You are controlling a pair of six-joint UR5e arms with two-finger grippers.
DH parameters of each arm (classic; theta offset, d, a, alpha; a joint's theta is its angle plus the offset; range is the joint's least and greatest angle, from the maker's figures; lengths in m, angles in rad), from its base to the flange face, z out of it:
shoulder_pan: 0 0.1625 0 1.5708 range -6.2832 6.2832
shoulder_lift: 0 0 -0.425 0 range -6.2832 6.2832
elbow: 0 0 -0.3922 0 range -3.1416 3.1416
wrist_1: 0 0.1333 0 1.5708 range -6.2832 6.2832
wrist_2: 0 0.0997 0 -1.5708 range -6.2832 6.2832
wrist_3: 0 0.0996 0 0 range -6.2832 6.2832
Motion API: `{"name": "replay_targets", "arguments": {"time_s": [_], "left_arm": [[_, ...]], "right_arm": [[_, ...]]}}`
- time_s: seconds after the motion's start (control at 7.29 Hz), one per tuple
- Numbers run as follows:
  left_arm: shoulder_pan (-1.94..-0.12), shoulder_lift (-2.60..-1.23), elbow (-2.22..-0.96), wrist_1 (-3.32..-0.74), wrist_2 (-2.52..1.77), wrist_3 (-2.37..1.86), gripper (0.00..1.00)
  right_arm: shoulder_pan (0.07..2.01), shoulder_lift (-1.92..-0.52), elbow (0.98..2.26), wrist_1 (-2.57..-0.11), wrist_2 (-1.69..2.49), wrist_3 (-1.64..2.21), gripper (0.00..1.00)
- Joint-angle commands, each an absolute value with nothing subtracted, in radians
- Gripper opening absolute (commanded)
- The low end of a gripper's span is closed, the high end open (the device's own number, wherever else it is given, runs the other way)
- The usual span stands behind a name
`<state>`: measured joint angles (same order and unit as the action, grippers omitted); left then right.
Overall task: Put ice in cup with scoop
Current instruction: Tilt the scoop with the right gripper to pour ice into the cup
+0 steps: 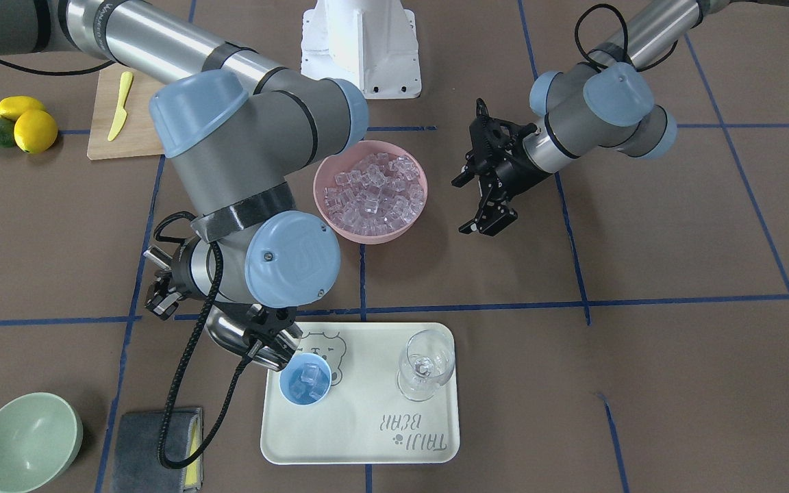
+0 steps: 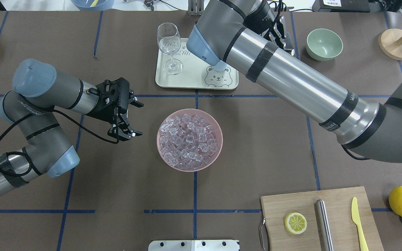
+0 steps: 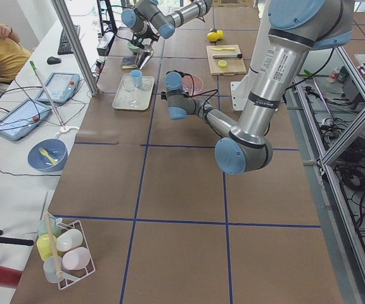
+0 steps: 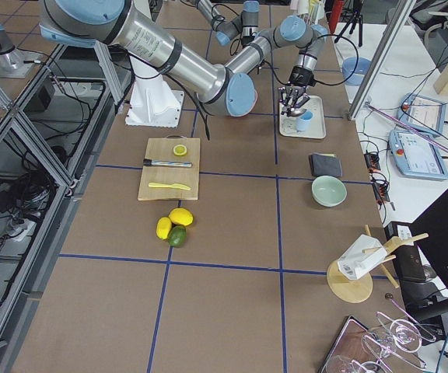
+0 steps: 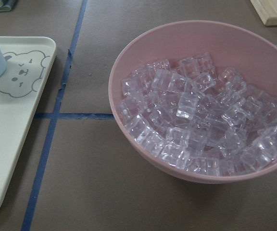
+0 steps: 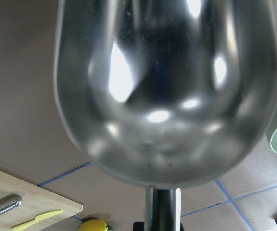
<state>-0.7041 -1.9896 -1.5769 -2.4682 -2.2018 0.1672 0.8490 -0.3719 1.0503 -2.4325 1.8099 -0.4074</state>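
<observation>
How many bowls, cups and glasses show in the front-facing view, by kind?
Bowls: 2, the pink bowl and the green bowl
Cups: 1, the blue cup
Glasses: 1, the wine glass
Total: 4

The right arm (image 1: 230,157) reaches far forward over the tabletop (image 1: 641,342), elbow raised and wrist turned downward, with the right tool (image 1: 268,342) low at its end. Its fingers seem clamped on the handle of the scoop (image 1: 224,330), though the wrist hides most of them. The left arm (image 1: 600,116) is folded (forearm doubled over the elbow), wrist turned mostly downward. The left tool (image 2: 140,119) hangs above the tabletop, jaws spread wide and gripping nothing.
</observation>
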Motion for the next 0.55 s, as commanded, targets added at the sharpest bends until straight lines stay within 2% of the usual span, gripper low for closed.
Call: {"name": "replay_targets", "arguments": {"time_s": [0.0, 0.14, 0.41], "left_arm": [[-0.704, -1.991, -1.577, -2.468, -2.203, 0.167, 1.00], [-0.703, -1.991, -1.580, -2.468, -2.201, 0.164, 1.00], [-0.706, -1.990, -1.578, -2.468, -2.201, 0.164, 1.00]], "right_arm": [[0.848, -0.383, 1.061, -2.421, 1.839, -0.385, 0.00], [0.850, -0.418, 1.096, -2.396, 1.891, -0.314, 0.00], [0.862, -0.623, 1.346, -2.305, 1.981, -0.093, 0.00]]}}
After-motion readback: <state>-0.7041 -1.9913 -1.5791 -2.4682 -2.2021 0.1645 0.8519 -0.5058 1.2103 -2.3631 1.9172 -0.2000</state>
